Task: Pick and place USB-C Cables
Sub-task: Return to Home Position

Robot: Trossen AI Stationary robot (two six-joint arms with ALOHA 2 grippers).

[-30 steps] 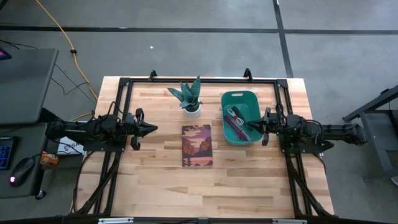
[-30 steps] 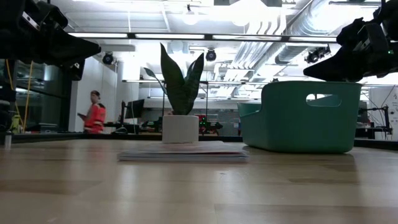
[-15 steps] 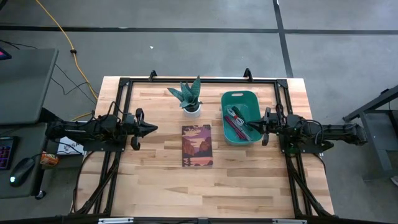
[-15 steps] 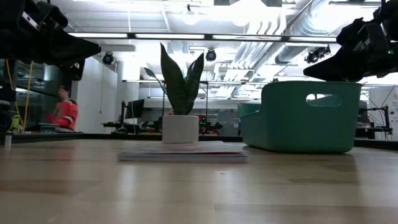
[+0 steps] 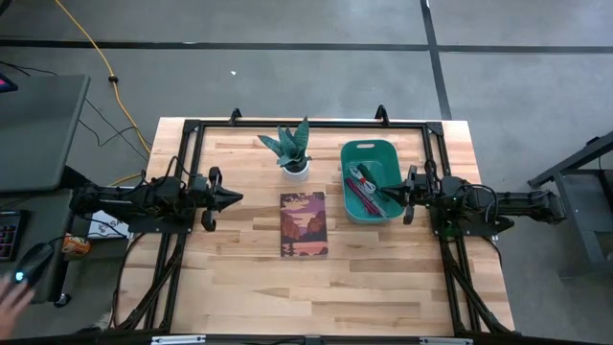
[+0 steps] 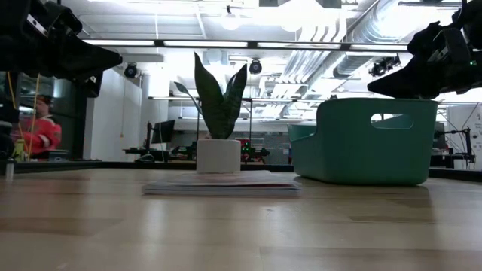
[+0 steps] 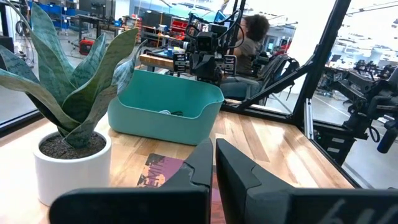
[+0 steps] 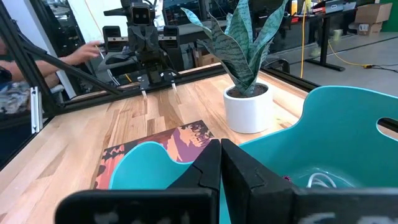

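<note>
Coiled USB-C cables, maroon and pale grey, lie in a teal bin on the table's far right part. A white loop of cable shows in the right wrist view. My right gripper is shut. It hovers level over the bin's near right part, above the rim, pointing toward the table's left, and touches nothing. My left gripper is also shut. It hangs in the air at the table's left, pointing right toward the book and bin.
A picture-cover book lies flat at the table's middle. A potted snake plant stands just beyond it, left of the bin. A black frame runs along the table's edges. Bare wood lies along the near side.
Both arms and the table's things have kept still. A person in the room behind the table has walked toward the left edge of the low view.
</note>
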